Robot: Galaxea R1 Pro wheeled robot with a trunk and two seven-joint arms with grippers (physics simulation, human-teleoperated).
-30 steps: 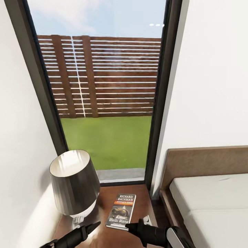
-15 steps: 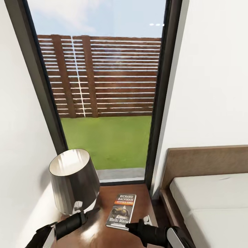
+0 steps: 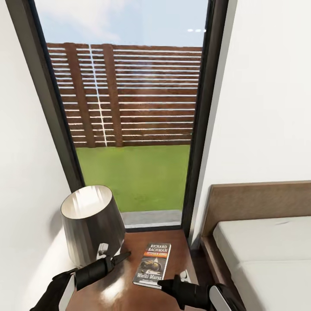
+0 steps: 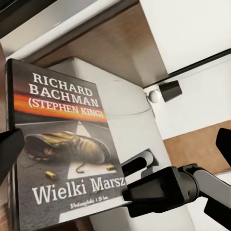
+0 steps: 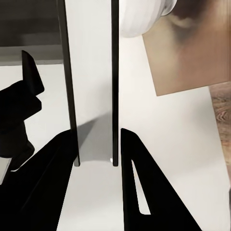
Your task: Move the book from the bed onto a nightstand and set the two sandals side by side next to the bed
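right hand [image 3: 166,283]: black fingers [image 5: 137,183] slightly apart, gripping the book, tips at near edge of the thin dark paperback book [image 3: 152,264], not yet released | left hand [image 3: 123,256]: grip state unclear, hovers beside grey lamp [image 3: 91,224] | book is held above glossy dark-brown nightstand desk [image 3: 172,246], beside dark-framed bed [image 3: 259,242]; sandals step remains

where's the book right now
In the head view the book is held above the nightstand under the window, right of the lamp and left of the bed, with the right pincer at its near edge.
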